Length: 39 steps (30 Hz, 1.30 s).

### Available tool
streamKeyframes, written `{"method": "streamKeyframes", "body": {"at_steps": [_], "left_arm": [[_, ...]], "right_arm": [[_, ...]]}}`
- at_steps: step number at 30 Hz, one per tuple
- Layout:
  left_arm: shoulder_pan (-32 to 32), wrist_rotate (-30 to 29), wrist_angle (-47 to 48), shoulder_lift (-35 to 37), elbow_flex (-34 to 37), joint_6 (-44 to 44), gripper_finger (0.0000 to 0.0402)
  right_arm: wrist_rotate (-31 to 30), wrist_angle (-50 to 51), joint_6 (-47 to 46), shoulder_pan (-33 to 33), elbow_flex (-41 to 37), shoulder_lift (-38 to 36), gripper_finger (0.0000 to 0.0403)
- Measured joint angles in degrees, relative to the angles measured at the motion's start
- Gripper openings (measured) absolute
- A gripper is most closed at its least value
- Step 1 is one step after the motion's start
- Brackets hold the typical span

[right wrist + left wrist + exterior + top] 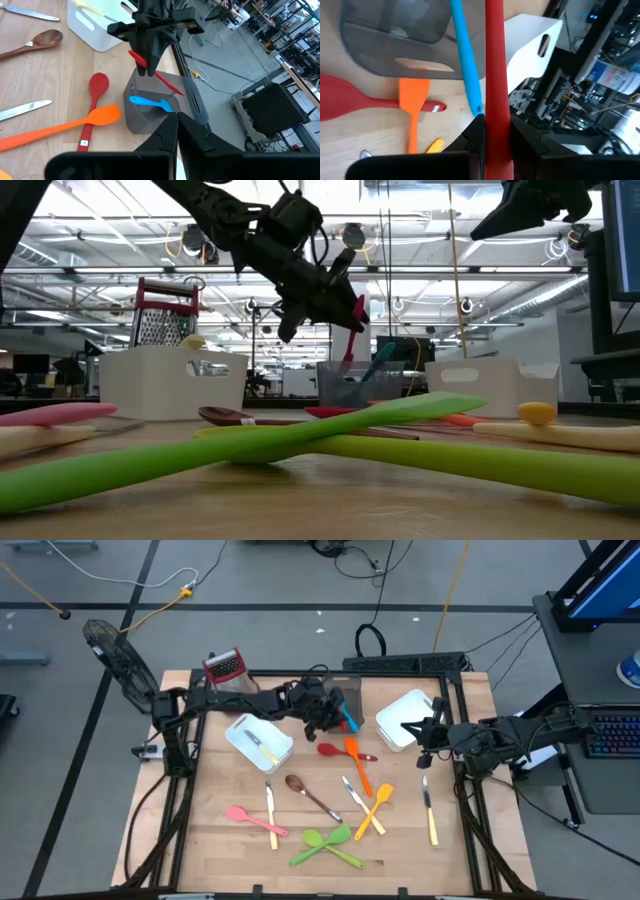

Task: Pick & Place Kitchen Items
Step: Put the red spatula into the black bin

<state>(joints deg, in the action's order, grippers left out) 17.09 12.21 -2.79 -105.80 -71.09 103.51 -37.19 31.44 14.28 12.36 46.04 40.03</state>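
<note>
One red utensil (162, 80) pinched in left pincer (322, 720), held above dark grey bin (155, 112) at far middle of worktop (210, 840). Fingers (472, 140) pressed against both sides of thin red shaft, seen close in left wrist view. Blue utensil (150, 102) already resting in same bin, handle leaning over rim.

Handling, as judged:
- Light, stiff plastic shaft; little load on pincer.
- Smooth, narrow section; liable to swivel or slip if gripped off balance. Best hold at mid-shaft, across narrow sides, as now.
- Long lever beyond grip; tip likely to catch bin wall or blue utensil on lowering. Keep near upright and centred over opening before release.
- Not fragile; short drop into bin acceptable.

Remaining items on worktop, all similar light pieces: red spoon (335, 751) and orange spatula (357, 762) just beside bin, brown spoon (308, 793), yellow spatula (375, 808), two crossed green utensils (327, 845), pink spoon (250, 819), yellow-handled knives (430, 810). Flat-lying, thin; take at handle middle, pincer across width. Knife blades smooth metal, more slippery; grip yellow handle instead.

Right pincer (424, 735) pressed together, empty, waiting beside white bin (400, 715) at right.
</note>
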Motion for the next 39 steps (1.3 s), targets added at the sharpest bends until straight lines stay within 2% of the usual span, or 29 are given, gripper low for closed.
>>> {"method": "streamKeyframes", "body": {"at_steps": [14,18,30,39], "left_arm": [[1.3,-4.2,2.1,0.0,0.0,-4.4,0.0063],[1.3,-4.3,2.3,0.0,0.0,-5.6,0.0088],[1.3,-4.5,4.1,0.0,0.0,-6.0,0.0198],[1.6,2.6,-3.8,0.0,0.0,-6.9,0.0227]], "right_arm": [[0.0,0.0,0.0,0.0,0.0,0.0,0.0004],[0.0,0.0,0.0,0.0,0.0,0.0,0.0004],[0.0,0.0,0.0,0.0,0.0,0.0,0.0004],[0.0,0.0,0.0,0.0,0.0,0.0,0.0004]]}}
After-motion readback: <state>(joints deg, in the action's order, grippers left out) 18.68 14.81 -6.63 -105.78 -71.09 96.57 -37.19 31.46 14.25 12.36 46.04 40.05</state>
